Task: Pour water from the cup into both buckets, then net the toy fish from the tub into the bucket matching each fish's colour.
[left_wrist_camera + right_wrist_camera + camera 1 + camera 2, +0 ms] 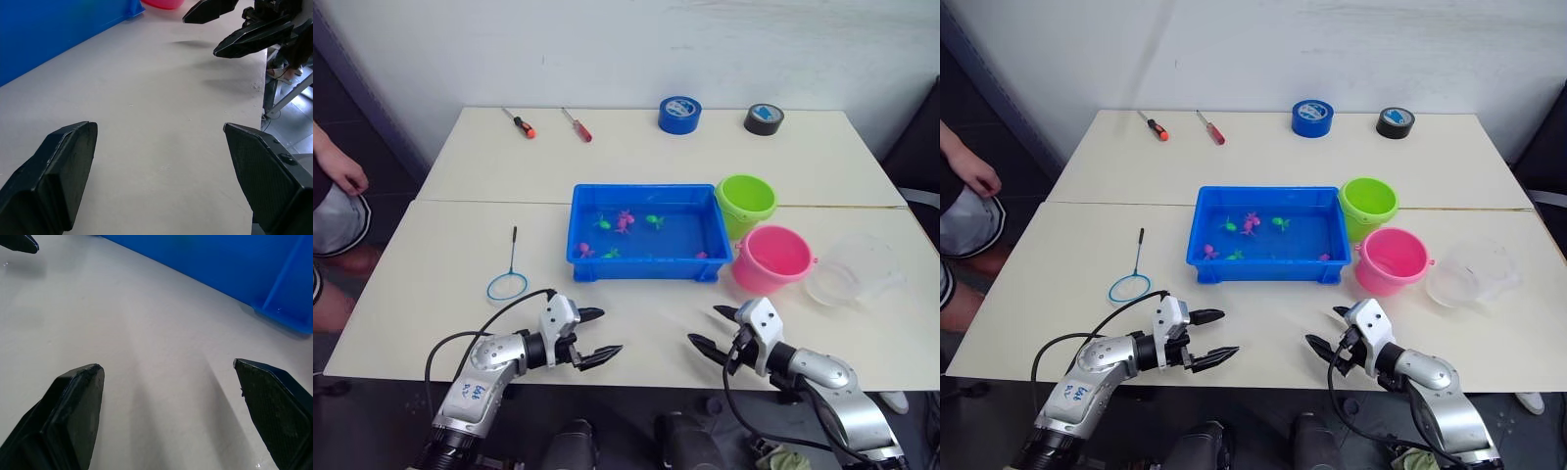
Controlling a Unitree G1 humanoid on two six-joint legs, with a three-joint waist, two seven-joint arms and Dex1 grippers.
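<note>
Buckets [746,199], two; cup [850,269], one; net [507,285], one.

A bright blue tub [646,257] is being shown on a cream table [440,264], with pink and green toy fish [626,221] inside. A lime green bucket [745,199], a pink bucket [771,258] and a clear cup [850,271] are being displayed. A blue-rimmed net [507,285] is being seen.

Right end effector [168,416] spread wide — tub [234,269] just ahead.
</note>
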